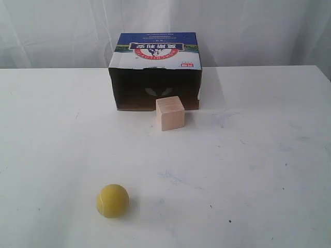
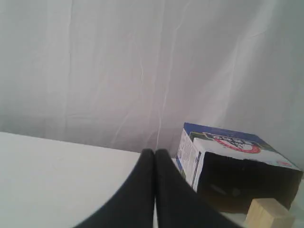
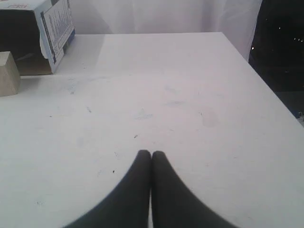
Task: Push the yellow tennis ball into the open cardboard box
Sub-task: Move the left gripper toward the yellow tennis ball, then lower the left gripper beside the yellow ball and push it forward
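Note:
The yellow tennis ball point(image 1: 112, 200) rests on the white table near the front left of the exterior view. Far behind it stands the open cardboard box point(image 1: 155, 72), its dark opening facing forward and its printed top up. The box also shows in the left wrist view point(image 2: 237, 166) and at a corner of the right wrist view point(image 3: 45, 28). My left gripper point(image 2: 155, 152) is shut with nothing between its black fingers. My right gripper point(image 3: 151, 154) is likewise shut and empty above bare table. Neither gripper appears in the exterior view, and neither wrist view shows the ball.
A pale wooden cube point(image 1: 170, 113) stands just in front of the box's opening, right of its middle; it also shows as cube point(image 2: 268, 214) and cube point(image 3: 8, 73). White curtain point(image 1: 248, 26) hangs behind the table. The table's right edge point(image 3: 266, 85) drops to dark floor.

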You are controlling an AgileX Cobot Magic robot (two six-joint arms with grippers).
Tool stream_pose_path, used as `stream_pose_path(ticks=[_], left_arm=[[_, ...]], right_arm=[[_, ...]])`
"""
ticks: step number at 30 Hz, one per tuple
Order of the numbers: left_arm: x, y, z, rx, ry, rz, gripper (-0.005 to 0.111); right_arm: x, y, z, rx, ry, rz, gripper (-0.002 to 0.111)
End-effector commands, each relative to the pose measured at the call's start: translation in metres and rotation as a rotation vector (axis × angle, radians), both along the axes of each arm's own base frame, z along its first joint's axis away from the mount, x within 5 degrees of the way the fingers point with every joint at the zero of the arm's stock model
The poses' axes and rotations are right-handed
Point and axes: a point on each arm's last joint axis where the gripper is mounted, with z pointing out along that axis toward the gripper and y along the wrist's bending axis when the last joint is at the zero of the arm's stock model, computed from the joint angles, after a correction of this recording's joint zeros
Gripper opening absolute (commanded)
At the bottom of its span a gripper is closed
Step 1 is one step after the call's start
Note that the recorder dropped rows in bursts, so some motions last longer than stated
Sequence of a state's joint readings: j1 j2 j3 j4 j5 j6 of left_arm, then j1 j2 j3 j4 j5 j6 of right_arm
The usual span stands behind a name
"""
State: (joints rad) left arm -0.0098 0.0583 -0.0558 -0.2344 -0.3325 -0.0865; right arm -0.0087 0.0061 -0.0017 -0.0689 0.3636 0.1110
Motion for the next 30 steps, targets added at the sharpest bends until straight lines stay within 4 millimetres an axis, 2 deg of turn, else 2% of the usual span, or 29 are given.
stream_pose_path(ticks=[1,2,4,6,7,9,11,14,16,20,22,24,25,27,30], left_arm=[[0.034,-0.008,0.028,0.105,0.327,-0.076,0.0],[0.051,-0.011,0.03,0.202,0.544,-0.137,0.0],[0.079,-0.018,0.028,0.248,0.917,-0.271,0.0],[0.097,-0.029,0.031,0.259,1.1,-0.454,0.0],[0.101,-0.036,0.032,0.257,1.125,-0.55,0.0],[0.105,-0.051,0.033,0.233,1.097,-0.763,0.0],[0.108,-0.071,0.034,0.092,0.969,-0.987,0.0],[0.107,-0.085,0.031,0.002,0.78,-1.19,0.0],[0.108,-0.085,0.022,-0.043,0.757,-1.183,0.0],[0.108,-0.08,-0.006,0.034,0.795,-1.084,0.0],[0.105,-0.08,-0.015,0.055,0.794,-1.097,0.0],[0.104,-0.084,-0.02,-0.011,0.76,-1.138,0.0],[0.107,-0.086,-0.026,-0.01,0.738,-1.101,0.0],[0.114,-0.091,-0.039,0.056,0.731,-1.017,0.0],[0.116,-0.105,-0.045,0.118,0.676,-1.077,0.0]], right_arm=[[0.0,0.0,0.001,-0.006,-0.017,0.0,0.0],[0.0,0.0,0.001,-0.006,-0.017,0.0,0.0],[0.0,0.0,0.001,0.019,-0.018,-0.008,0.0],[0.0,0.0,0.001,0.019,-0.018,-0.008,0.0],[0.0,0.0,0.001,0.019,-0.018,-0.008,0.0],[0.0,0.0,0.001,0.019,-0.018,-0.008,0.0],[0.0,0.0,0.001,0.019,-0.018,-0.008,0.0],[0.0,0.0,0.001,0.019,-0.018,-0.008,0.0],[0.0,0.0,0.001,0.019,-0.018,-0.008,0.0],[0.0,0.0,0.001,0.019,-0.018,-0.008,0.0],[0.0,0.0,0.001,0.019,-0.018,-0.008,0.0],[0.0,0.0,0.001,0.019,-0.018,-0.008,0.0],[0.0,0.0,0.001,0.019,-0.018,-0.008,0.0],[0.0,0.0,0.001,0.019,-0.018,-0.008,0.0],[0.0,0.0,0.001,0.019,-0.018,-0.008,0.0]])
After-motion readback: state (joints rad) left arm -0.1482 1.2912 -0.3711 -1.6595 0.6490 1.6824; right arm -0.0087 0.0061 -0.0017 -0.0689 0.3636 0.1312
